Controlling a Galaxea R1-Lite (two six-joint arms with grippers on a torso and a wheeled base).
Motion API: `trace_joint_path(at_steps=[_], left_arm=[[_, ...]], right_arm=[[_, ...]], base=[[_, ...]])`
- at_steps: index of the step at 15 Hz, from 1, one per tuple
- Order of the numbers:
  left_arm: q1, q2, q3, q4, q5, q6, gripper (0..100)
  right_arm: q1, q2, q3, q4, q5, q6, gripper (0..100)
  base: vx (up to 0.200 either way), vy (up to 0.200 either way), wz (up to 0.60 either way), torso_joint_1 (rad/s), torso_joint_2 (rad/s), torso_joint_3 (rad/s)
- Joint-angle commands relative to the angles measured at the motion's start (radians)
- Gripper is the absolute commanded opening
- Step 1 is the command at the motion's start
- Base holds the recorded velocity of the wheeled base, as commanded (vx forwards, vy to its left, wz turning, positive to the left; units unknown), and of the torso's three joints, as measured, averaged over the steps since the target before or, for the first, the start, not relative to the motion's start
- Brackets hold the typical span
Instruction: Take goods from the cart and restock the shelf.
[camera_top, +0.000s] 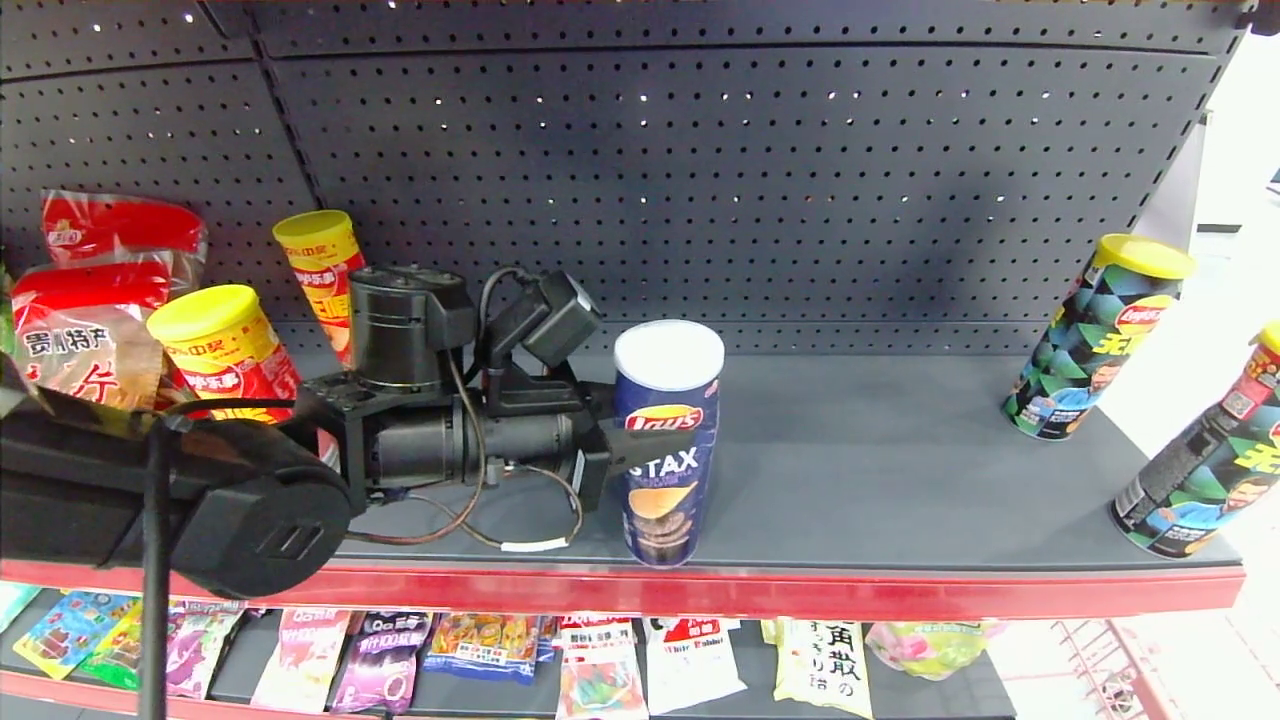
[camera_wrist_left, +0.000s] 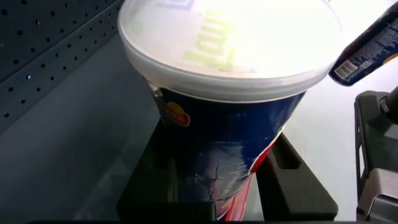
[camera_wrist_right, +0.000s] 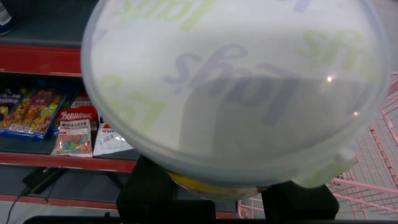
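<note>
A blue chips can (camera_top: 668, 440) with a white lid stands upright on the grey shelf (camera_top: 880, 470), close to its red front edge. My left gripper (camera_top: 640, 445) comes in from the left and is opening around the can's middle; one finger (camera_top: 655, 443) crosses its front. From the left wrist, the same blue can (camera_wrist_left: 230, 118) sits between the two black fingers (camera_wrist_left: 152, 174). My right gripper (camera_wrist_right: 221, 202) is shut on another chips can (camera_wrist_right: 236, 87), whose clear lid faces the camera, with a yellow strip of its body below. That can is held in front of the shelving, above the lower shelf.
Red cans with yellow lids (camera_top: 225, 345) and red snack bags (camera_top: 90, 310) crowd the shelf's left end. Two dark patterned cans (camera_top: 1095, 335) stand at the right end. The lower shelf (camera_top: 480, 650) holds snack bags. A pink cart (camera_wrist_right: 373, 162) is at the right.
</note>
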Motion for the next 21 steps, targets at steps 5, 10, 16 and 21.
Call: trace_joint_path(at_steps=[5, 10, 16, 21], left_arm=[[0.009, 0.002, 0.025, 0.004, 0.015, 0.011, 100], [0.044, -0.041, 0.095, -0.048, 0.027, 0.008, 100], [0.153, -0.259, 0.359, -0.097, 0.123, -0.015, 100], [0.184, -0.515, 0.494, -0.085, 0.279, -0.127, 100]], right_arm=[[0.001, 0.0, 0.0, -0.001, 0.0, -0.001, 0], [0.001, 0.003, 0.0, 0.001, 0.0, -0.001, 0], [0.013, 0.042, -0.02, 0.003, 0.045, -0.008, 0], [0.027, 0.557, -0.417, 0.001, 0.118, -0.014, 0]], base=[[0.0, 0.0, 0.0, 0.0, 0.0, 0.0], [0.0, 0.0, 0.0, 0.0, 0.0, 0.0], [0.0, 0.0, 0.0, 0.0, 0.0, 0.0], [0.0, 0.0, 0.0, 0.0, 0.0, 0.0]])
